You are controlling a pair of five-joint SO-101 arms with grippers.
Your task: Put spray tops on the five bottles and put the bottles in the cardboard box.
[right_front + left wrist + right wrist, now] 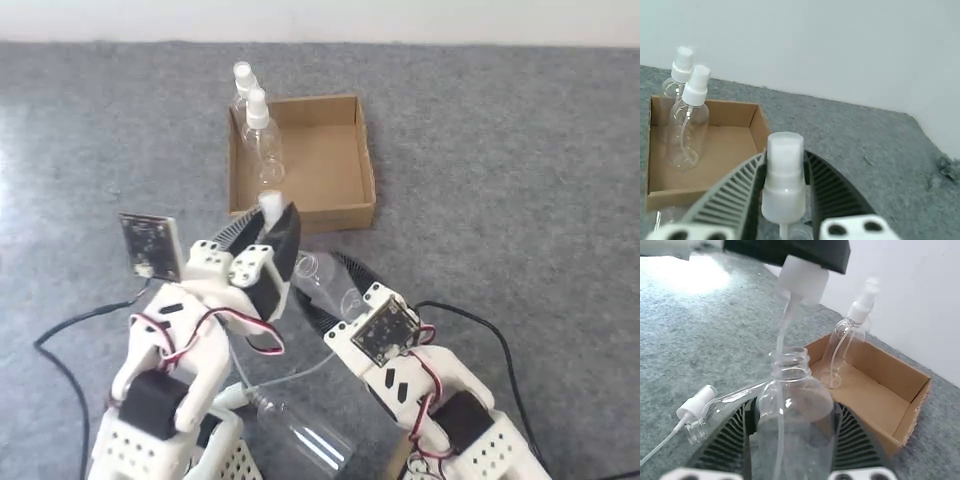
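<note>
My left gripper point(268, 215) point(785, 159) is shut on a white spray top point(270, 208) point(784, 175) point(802, 276). Just below it, my right gripper point(322, 280) point(790, 415) is shut on a clear open bottle point(318, 284) point(790, 405), held upright. The top's thin tube point(782, 330) hangs down into the bottle's neck, with the cap still above the rim. The cardboard box point(350, 205) point(755, 120) point(910, 405) lies just beyond both grippers. One capped bottle point(264, 140) point(687, 120) point(845, 340) stands inside it, and another point(242, 88) point(675, 75) stands at its far left corner.
A clear bottle point(305, 435) point(735, 400) lies on the grey carpet between the two arm bases, with a loose spray top point(238, 393) point(695, 407) and its tube beside the neck. Cables point(70, 330) trail by both arms. Open carpet lies to the right of the box.
</note>
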